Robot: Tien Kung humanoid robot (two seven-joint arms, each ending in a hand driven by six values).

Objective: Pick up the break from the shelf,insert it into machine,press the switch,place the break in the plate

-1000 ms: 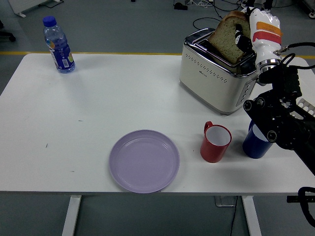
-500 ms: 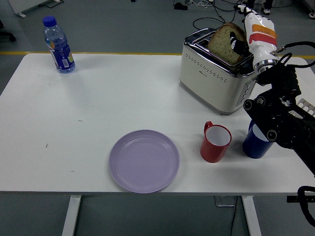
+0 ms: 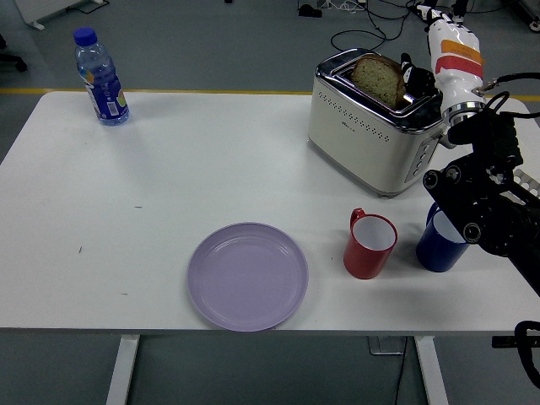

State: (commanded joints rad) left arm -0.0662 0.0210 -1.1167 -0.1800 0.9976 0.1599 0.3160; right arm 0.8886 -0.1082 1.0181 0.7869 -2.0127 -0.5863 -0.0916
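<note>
The right hand (image 3: 434, 63) releases the brown bread slice (image 3: 378, 78) half-sunk in the cream metal toaster (image 3: 367, 131): insertion underway; next, press the switch

We see wide bare table (image 3: 169, 186) left of the toaster (image 3: 371, 131), with only a bottle (image 3: 99, 78) at the far left corner. Near the plate (image 3: 247, 275), a red mug (image 3: 369, 245) and a blue cup (image 3: 439, 240) crowd the right side, below the toaster.
</note>
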